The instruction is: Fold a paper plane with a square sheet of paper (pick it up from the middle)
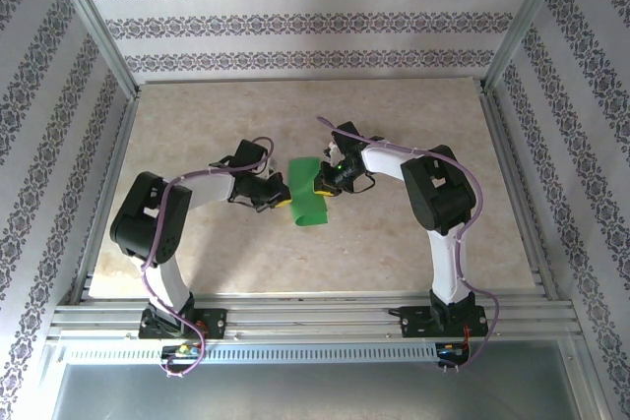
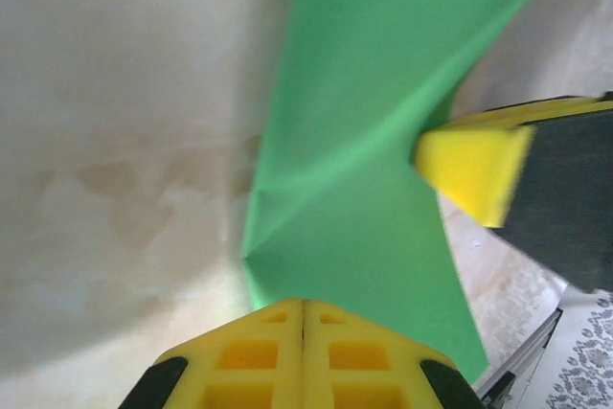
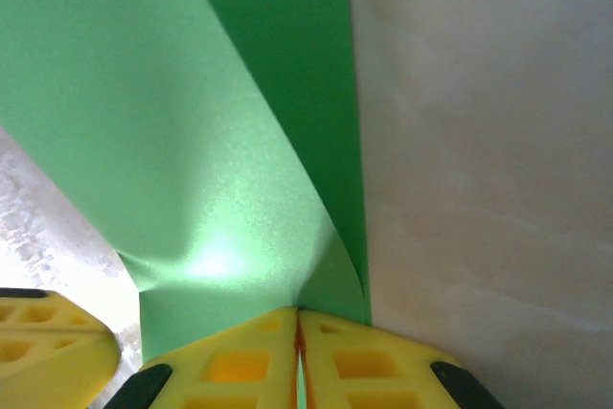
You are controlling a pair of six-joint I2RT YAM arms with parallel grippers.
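The square sheet of paper (image 1: 306, 194) is bright green and hangs bent between my two grippers over the middle of the table. From above it looks like a narrow slanted strip. My left gripper (image 1: 280, 196) is shut on its left edge. In the left wrist view the yellow jaws (image 2: 304, 304) meet tight against the paper (image 2: 374, 141), which dents beside them. My right gripper (image 1: 324, 184) is shut on the right edge. In the right wrist view a green sliver shows between the jaws (image 3: 298, 313), and the paper (image 3: 144, 122) curls over a darker layer.
The beige marble-look table (image 1: 197, 125) is bounded by aluminium rails, with patterned walls on three sides. The right gripper's yellow pad (image 2: 474, 168) shows in the left wrist view. A left finger (image 3: 48, 347) shows at the bottom left of the right wrist view.
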